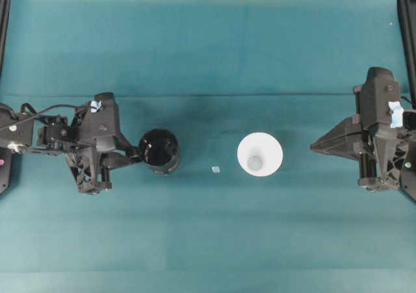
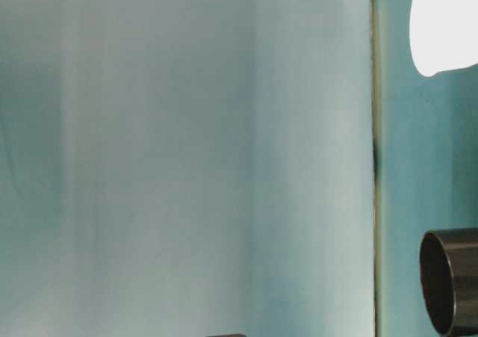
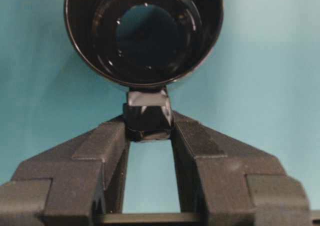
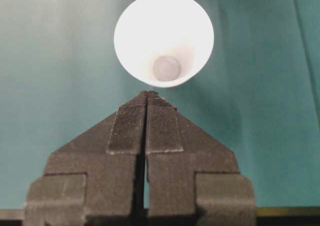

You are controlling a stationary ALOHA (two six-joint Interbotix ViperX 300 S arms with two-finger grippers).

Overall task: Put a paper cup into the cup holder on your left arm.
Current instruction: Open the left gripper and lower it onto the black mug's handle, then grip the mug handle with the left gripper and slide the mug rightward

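Gripping only the small handle nub [image 3: 147, 117] of the cup holder [image 1: 159, 149], the left claw [image 1: 133, 154] risks tilting it, while the closed right claw [image 4: 146, 96] cannot grasp the paper cup [image 4: 164, 38] just ahead on the table [image 1: 208, 241].

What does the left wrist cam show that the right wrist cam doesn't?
Left wrist only: the left gripper clamped on the handle nub of the black cup holder, whose mouth faces the camera. Right wrist only: the right gripper, jaws shut and empty, just short of the white paper cup. Both: the teal table cover.
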